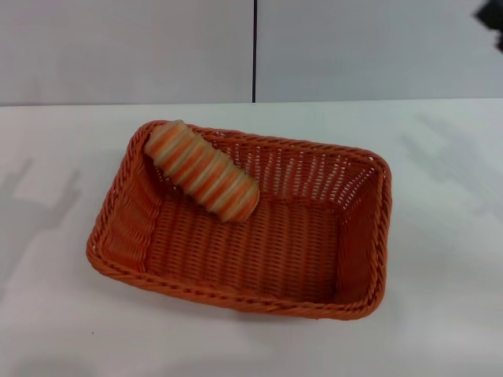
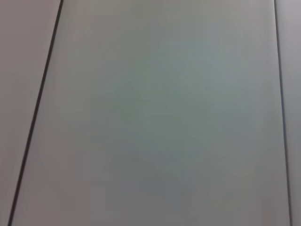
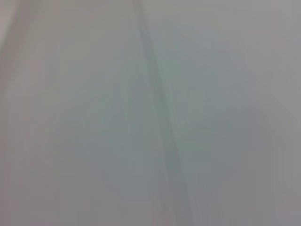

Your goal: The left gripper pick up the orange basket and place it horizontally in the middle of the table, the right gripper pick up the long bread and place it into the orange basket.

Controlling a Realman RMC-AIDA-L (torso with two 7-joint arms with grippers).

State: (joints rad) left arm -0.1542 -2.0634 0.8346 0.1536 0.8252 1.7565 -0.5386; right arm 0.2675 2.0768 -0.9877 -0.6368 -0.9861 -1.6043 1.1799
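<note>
Head view barely catches the right pincer [image 1: 491,20], a dark scrap far off past the big orange woven basket [image 1: 244,224]; can't tell its grip. Striped orange-and-cream long loaf [image 1: 203,170] lies diagonally inside, one end propped on the basket's far-left corner. White surface [image 1: 440,236] underneath. Left pincer's nowhere.

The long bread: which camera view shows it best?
The head view. There the long bread lies inside the orange basket, leaning on its far left corner. Both wrist views show only a pale wall, nothing of the bread.
</note>
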